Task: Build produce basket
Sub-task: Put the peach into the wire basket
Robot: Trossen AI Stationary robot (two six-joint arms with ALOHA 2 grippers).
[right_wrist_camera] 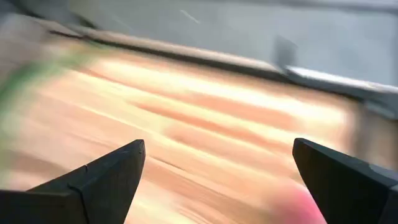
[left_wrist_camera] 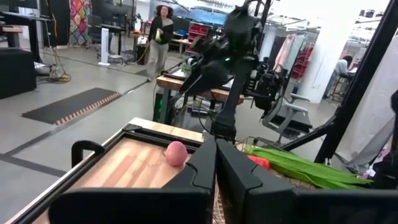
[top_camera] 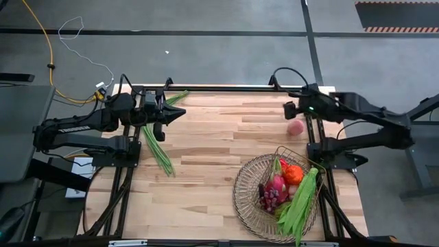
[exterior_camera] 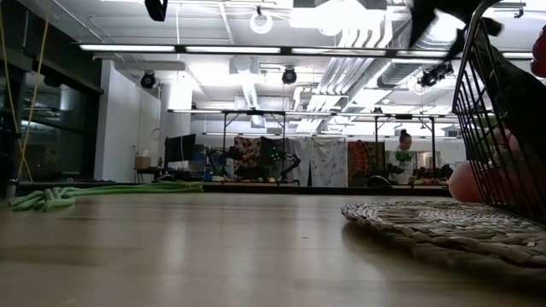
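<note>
Right claw open at upper right, peach just below; left claw closed, empty.

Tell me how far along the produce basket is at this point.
Mostly filled: the basket already holds a dragon fruit, grapes, an orange-red pumpkin and a green bean bunch. In hand: nothing visibly gripped; the right tool is open above the table near the peach, and the left tool is shut. Left: the peach and the second bean bunch on the table.
</note>
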